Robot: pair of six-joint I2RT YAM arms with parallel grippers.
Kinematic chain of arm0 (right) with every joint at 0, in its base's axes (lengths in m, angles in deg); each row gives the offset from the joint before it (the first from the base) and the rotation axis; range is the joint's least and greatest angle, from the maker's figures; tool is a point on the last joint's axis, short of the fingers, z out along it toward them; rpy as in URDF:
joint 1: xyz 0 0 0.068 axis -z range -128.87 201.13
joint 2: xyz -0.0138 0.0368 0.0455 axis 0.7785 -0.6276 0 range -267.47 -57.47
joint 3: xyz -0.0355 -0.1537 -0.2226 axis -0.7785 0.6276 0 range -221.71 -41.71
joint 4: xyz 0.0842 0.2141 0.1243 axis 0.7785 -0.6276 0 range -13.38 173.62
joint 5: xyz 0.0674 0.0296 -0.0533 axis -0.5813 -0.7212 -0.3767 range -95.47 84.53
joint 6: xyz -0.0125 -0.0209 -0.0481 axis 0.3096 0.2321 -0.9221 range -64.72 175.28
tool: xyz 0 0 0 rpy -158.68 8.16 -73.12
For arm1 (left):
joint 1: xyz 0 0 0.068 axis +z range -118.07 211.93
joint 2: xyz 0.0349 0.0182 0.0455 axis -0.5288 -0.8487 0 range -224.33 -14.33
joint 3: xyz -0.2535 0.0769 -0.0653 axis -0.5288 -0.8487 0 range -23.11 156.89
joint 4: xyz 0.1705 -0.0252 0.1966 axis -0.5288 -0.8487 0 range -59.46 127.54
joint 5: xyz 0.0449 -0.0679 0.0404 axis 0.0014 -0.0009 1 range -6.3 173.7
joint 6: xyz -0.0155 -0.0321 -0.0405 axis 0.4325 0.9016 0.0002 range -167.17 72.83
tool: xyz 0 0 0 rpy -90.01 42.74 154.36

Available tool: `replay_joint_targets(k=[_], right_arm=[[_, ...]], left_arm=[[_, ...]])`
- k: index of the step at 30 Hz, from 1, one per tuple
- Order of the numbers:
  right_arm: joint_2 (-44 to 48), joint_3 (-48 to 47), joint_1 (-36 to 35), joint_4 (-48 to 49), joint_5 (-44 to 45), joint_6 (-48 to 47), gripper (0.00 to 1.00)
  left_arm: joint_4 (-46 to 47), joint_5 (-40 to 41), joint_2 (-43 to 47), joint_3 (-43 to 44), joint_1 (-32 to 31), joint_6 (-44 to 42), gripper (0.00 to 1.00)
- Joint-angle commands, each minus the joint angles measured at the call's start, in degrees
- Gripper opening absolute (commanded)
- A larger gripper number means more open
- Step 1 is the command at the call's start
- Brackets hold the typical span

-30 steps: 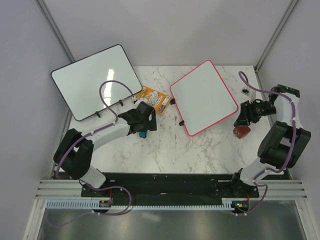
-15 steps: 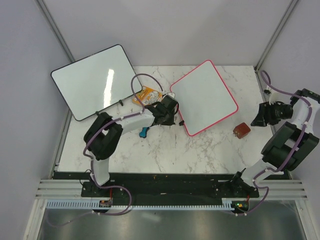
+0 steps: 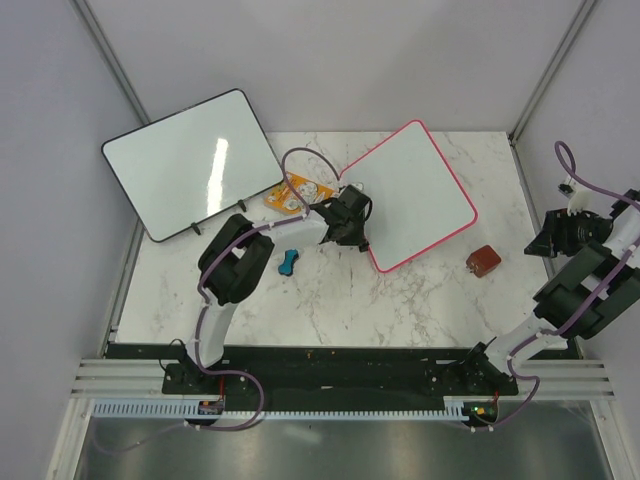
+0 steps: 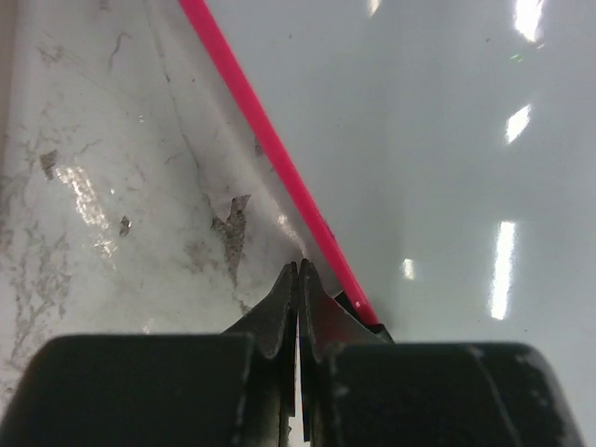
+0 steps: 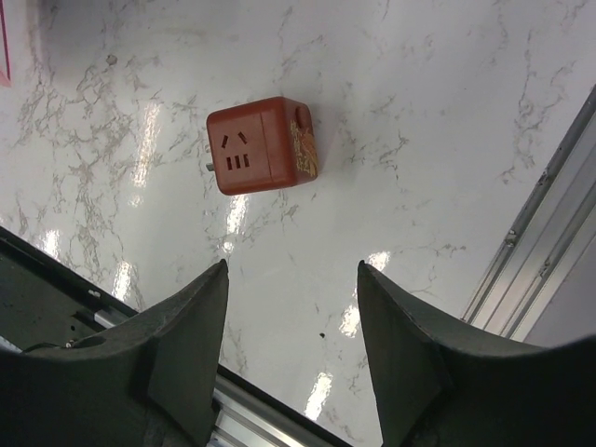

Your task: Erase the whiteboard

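The whiteboard (image 3: 410, 192) is a square white board with a pink frame, lying tilted at the back middle of the marble table (image 3: 400, 300). Its surface looks blank. My left gripper (image 3: 354, 238) sits at the board's left edge, shut with nothing between its jaws. In the left wrist view the closed tips of the left gripper (image 4: 299, 267) touch down on the marble just beside the pink frame (image 4: 279, 163) of the whiteboard (image 4: 438, 140). My right gripper (image 3: 545, 243) hangs open at the far right edge, off the board. In the right wrist view the right gripper (image 5: 291, 265) is empty.
A red cube-shaped socket adapter (image 3: 483, 261) lies right of the board, also seen as the red cube (image 5: 262, 145). A larger black-framed whiteboard (image 3: 190, 163) leans at the back left. An orange snack packet (image 3: 296, 192) and a small blue object (image 3: 288, 263) lie left of the pink board.
My left arm swung right from the blue object to the pink board's left edge and its gripper shut. My right arm pulled back to the right edge, leaving the red cube on the table.
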State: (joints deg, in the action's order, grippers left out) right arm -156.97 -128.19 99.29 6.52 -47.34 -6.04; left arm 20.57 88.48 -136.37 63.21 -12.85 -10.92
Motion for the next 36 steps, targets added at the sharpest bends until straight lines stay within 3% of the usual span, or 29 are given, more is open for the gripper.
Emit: replay_joint_targets(k=[1,15,22,25,27,28,30,31,34,36], right_arm=[[-1.13,-2.56,1.58,-6.40,-3.04,-2.31,0.65],[-1.66,-2.12,2.46,-6.48,-3.84,-3.02,0.64],[0.10,-1.24,2.46,-6.40,-4.45,-3.37,0.69],[1.68,-0.89,2.46,-6.40,-5.94,-2.84,0.74],[3.00,-1.59,2.46,-6.40,-7.17,-2.14,0.78],[3.35,-2.11,2.46,-6.48,-8.92,-0.75,0.82],[4.67,-3.96,2.46,-6.48,-11.38,0.84,0.87],[5.02,-4.57,2.38,-6.48,-14.35,2.33,0.93],[5.90,-7.03,1.33,-6.22,-20.77,6.37,0.98],[5.81,-8.53,-0.08,-2.47,-22.46,10.67,0.98]], left_arm=[[-0.08,-3.37,-2.50,2.09,-1.45,3.12,0.02],[-1.74,-4.96,-6.46,7.55,-4.53,6.02,0.02],[-1.40,1.28,2.49,-1.58,-1.20,3.93,0.02],[-0.52,2.96,9.08,-4.75,-0.75,-0.11,0.08],[-0.43,2.70,14.18,-6.42,-0.75,-3.27,0.30],[-0.34,2.43,16.20,-6.95,-0.75,-4.25,0.48],[-0.43,1.73,21.28,-8.97,-0.75,-6.09,0.70],[-0.43,1.64,23.06,-9.85,-0.67,-6.71,0.86],[-0.26,0.94,29.82,-13.63,0.47,-8.38,0.99],[1.23,-2.39,35.43,-17.83,1.88,-9.87,1.00]])
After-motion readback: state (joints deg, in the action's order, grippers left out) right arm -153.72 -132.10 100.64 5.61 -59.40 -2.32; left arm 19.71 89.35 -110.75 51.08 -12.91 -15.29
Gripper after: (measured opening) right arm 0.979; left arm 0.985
